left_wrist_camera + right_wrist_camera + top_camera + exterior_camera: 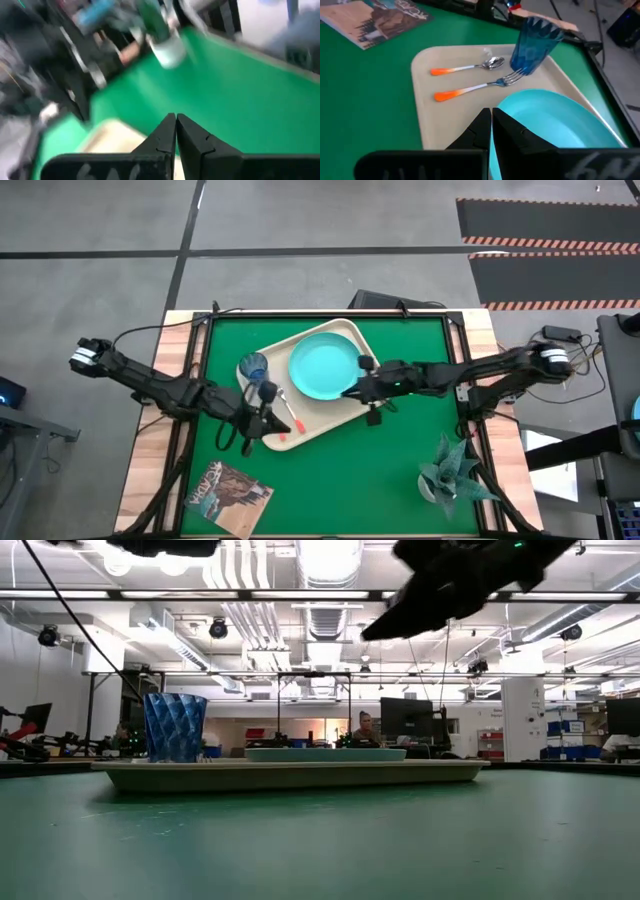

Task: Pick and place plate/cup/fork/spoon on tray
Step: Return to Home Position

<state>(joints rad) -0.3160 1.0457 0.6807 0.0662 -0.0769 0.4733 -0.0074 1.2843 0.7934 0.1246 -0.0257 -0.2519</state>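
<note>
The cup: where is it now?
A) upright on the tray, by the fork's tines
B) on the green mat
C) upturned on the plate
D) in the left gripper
A: the cup stands upright on the tray, its base beside the tines of the fork.

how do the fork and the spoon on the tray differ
The fork ends in tines, the spoon in an oval bowl. The fork lies next to the plate, the spoon nearer the rim of the tray. The fork's tines reach the cup; the spoon's bowl stops just short of it. Both have orange handle ends and lie flat, roughly parallel, heads toward the cup.
</note>
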